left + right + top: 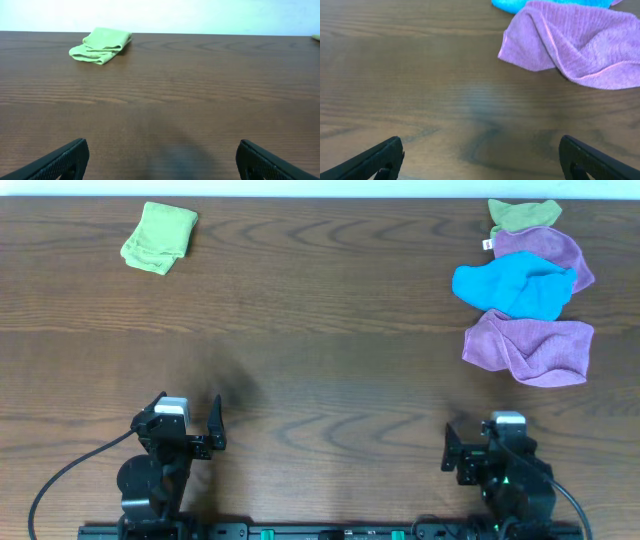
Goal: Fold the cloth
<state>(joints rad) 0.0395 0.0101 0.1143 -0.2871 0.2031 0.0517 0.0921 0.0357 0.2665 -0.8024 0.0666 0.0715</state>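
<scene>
Both sets of jaws are apart, nothing held. Reference: blue cloth (pixel 515 286), crumpled on the table (pixel 320 330).
- Near purple cloth (pixel 530 347) (pixel 575 45): bunched, touching blue's front edge.
- Far purple cloth (pixel 548 248): just behind blue, overlapped by it.
- Green cloth (pixel 524 216): crumpled, behind that.
- Folded cloth (pixel 159 237) (pixel 101 44): light green, well left of blue, slightly farther back, alone.
- Right gripper (pixel 472 448) (pixel 482 155): well in front of blue.
- Left gripper (pixel 188 418) (pixel 162 152): well front-left of blue.
</scene>
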